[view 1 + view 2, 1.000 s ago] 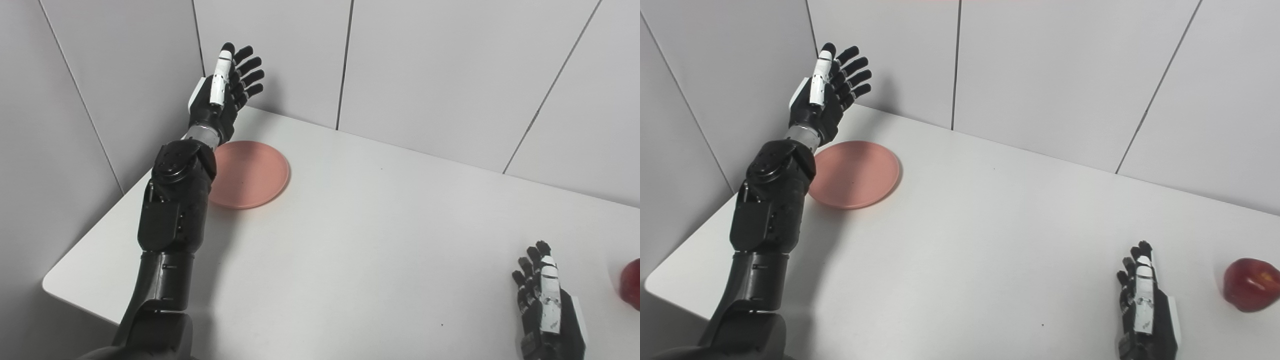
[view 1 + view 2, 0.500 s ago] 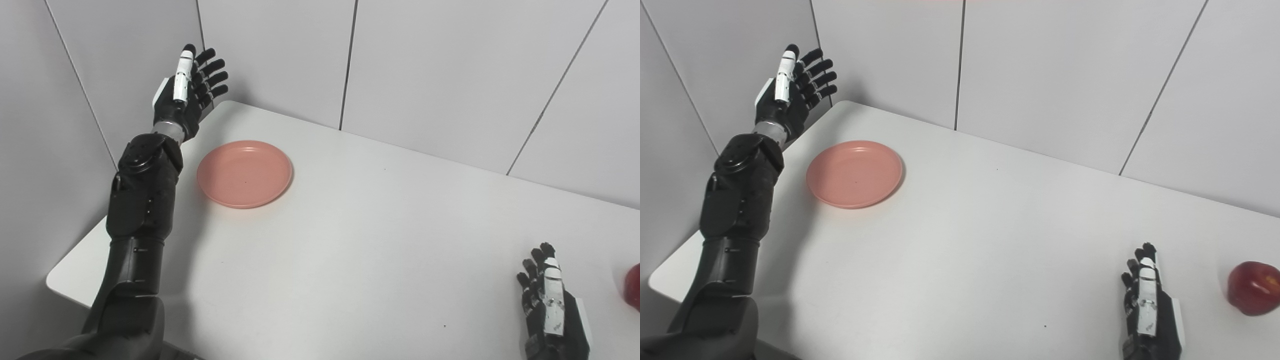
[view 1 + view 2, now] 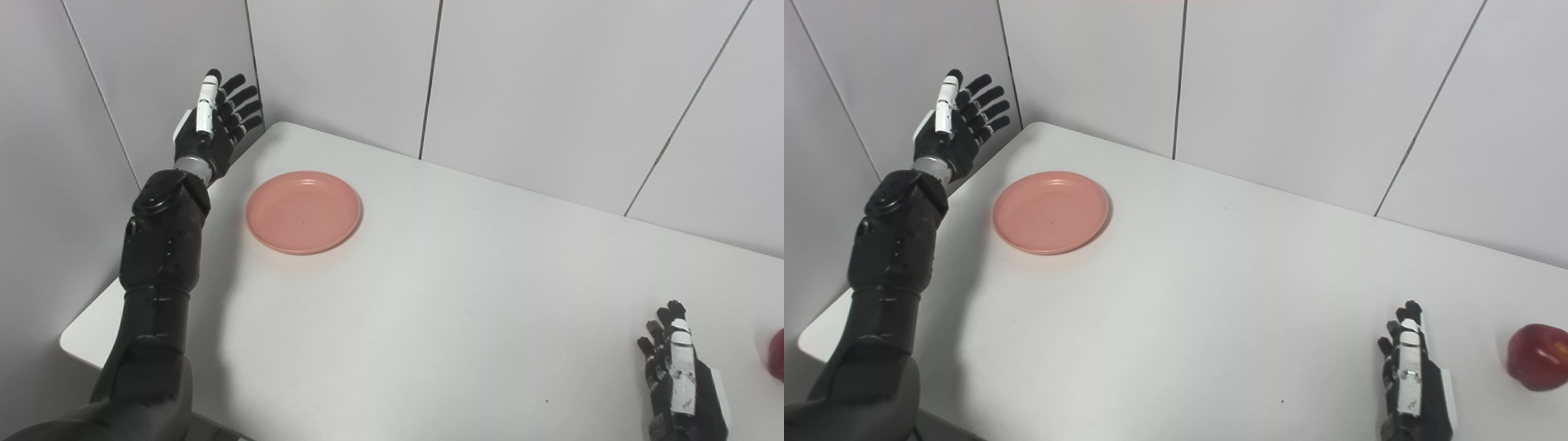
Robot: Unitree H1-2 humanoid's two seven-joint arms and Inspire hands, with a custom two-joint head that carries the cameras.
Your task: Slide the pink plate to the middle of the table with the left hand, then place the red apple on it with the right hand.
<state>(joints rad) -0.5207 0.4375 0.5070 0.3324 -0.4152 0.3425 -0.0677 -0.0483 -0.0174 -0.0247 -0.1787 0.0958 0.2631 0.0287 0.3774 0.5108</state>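
Plate (image 3: 304, 211) is sitting near the bench's (image 3: 429, 294) far left corner; we are holding our left hand (image 3: 211, 131) raised beside it, spread and empty, seemingly lining up a push. Right hand (image 3: 1415, 383) is resting, fingers apparently open, near the apple (image 3: 1537, 357).

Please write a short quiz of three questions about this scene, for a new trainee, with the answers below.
1. True or false: the left hand is touching the pink plate.
2. Which thing lies nearest the right hand? A) pink plate B) red apple C) wall corner
3. Fill in: the pink plate holds ____.

Key
1. False: the left hand is raised beside the wall, fingers spread, apart from the plate.
2. B: the apple rests on the table just right of that hand.
3. Nothing.
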